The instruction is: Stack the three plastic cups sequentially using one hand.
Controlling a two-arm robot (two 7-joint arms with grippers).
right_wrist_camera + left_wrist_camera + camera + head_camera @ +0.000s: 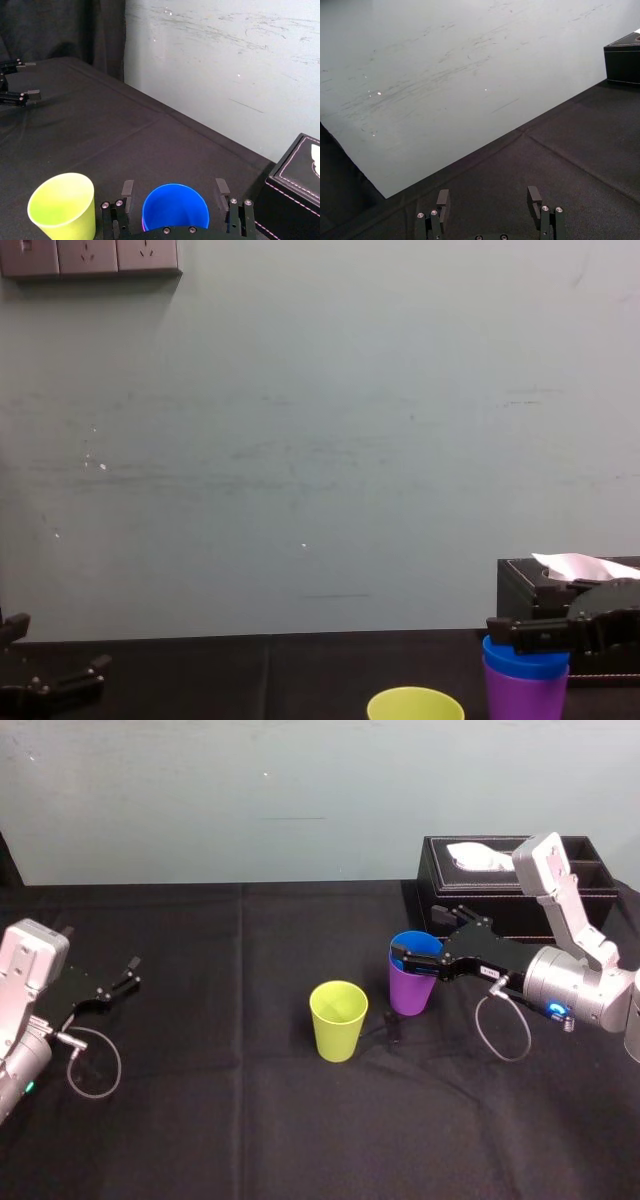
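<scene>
Plainly, black cloth tabletop [250, 1140], pale wall [250, 800] behind; right gripper [173, 187], fingers apart, straddles blue plastic tumbler [415, 942] nested in purple plastic tumbler [410, 995]; left gripper [132, 972] parked near left edge, fingers apart.

surface: black-clothed table [200, 1120] | on it: yellow-green cup [338, 1020]; purple cup [410, 994]; tissue box [442, 875]

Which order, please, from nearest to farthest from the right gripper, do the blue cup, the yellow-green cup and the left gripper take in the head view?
From the right gripper, nearest first:
1. Blue cup: between its open fingers, nested in the purple cup.
2. Yellow-green cup: on the robot's left of that stack, standing apart.
3. Left gripper: far off on the robot's left, idle.
</scene>
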